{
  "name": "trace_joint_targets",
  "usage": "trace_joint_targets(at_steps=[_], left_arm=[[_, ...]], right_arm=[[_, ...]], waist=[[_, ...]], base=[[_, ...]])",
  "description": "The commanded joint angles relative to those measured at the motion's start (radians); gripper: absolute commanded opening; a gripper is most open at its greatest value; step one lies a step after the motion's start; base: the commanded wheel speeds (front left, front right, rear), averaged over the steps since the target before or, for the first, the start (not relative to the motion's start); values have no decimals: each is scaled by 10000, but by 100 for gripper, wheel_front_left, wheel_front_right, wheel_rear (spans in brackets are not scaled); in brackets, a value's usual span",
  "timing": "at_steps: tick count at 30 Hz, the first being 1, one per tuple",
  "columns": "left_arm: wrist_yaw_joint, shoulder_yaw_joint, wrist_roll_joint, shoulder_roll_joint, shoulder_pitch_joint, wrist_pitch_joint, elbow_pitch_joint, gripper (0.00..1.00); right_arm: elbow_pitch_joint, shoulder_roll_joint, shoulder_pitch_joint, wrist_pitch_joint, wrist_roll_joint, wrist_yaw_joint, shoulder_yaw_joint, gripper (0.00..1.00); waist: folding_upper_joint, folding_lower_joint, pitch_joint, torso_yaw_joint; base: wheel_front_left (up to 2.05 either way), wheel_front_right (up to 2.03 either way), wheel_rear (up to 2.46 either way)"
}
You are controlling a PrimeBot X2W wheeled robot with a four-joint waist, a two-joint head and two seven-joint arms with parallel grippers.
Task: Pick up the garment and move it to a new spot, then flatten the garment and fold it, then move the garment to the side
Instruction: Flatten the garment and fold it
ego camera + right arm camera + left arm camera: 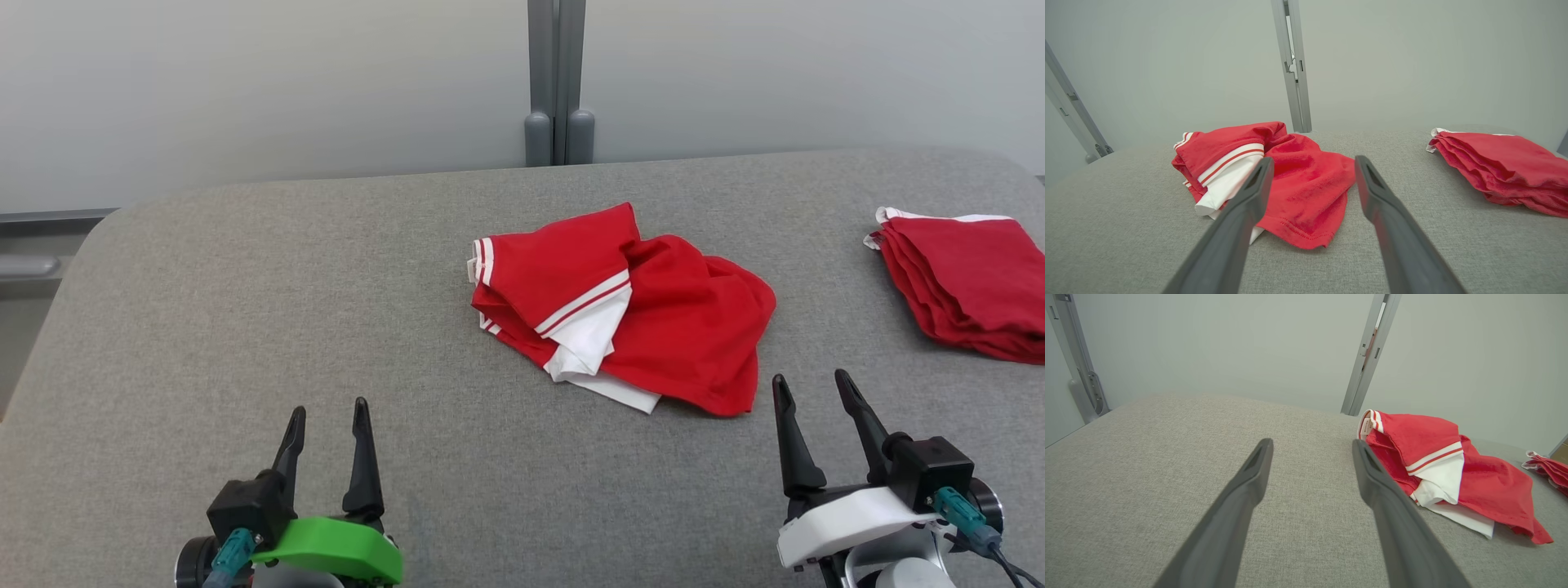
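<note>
Table: A big grey cloth-covered table point(245, 327) holds everything. It looks flat, a bit rough and good for sliding cloth on.

Garment: The garment point(678, 318) is red and white. It lies in a crumpled heap near the middle of the table, a bit toward the right. No gripper is touching it.

How it will feel: I think it is soft, light and floppy. It will sag and hang down when lifted, and it will not break. The layers are bunched up, so a deep grab could catch more than one layer.

Where to grab: The red edge point(718, 404) at the near right lies thin and loose on the table. It looks like the easiest spot to pinch. The white part point(592, 339) is tucked under a red flap and looks harder to pull free.

Folded pile: A folded pile point(971, 286) of red cloth sits at the far right of the table, well apart from the heap. I think it should be left alone.

Right gripper: The right gripper point(808, 377) sits at the near right, close to the red edge but not touching it. Its two dark fingers are spread wide and hold nothing.

Left gripper: The left gripper point(328, 408) sits at the near left, well apart from the garment. Its fingers are also spread wide with nothing between them, and bare table lies in front.
</note>
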Motion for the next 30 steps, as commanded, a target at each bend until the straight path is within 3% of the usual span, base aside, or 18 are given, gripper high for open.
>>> trace_joint_targets(at_steps=[1, 21, 30], left_arm=[[31, 2, -47, 0, 142, 0, -3, 100], [-2, -85, 63, 1, -4, 0, 50, 100], [-406, -1439, 253, 6, -1312, 81, 612, 100]], right_arm=[[40, -27, -23, -44, -58, -15, -28, 100], [23, -27, -56, -44, -40, -15, -33, 100], [-80, -27, -557, -44, -167, -15, 18, 100]], waist=[[0, 0, 2, 1], [0, 0, 129, -69], [0, 0, 939, -730]], base=[[0, 0, 0], [0, 0, 0], [0, 0, 0]])
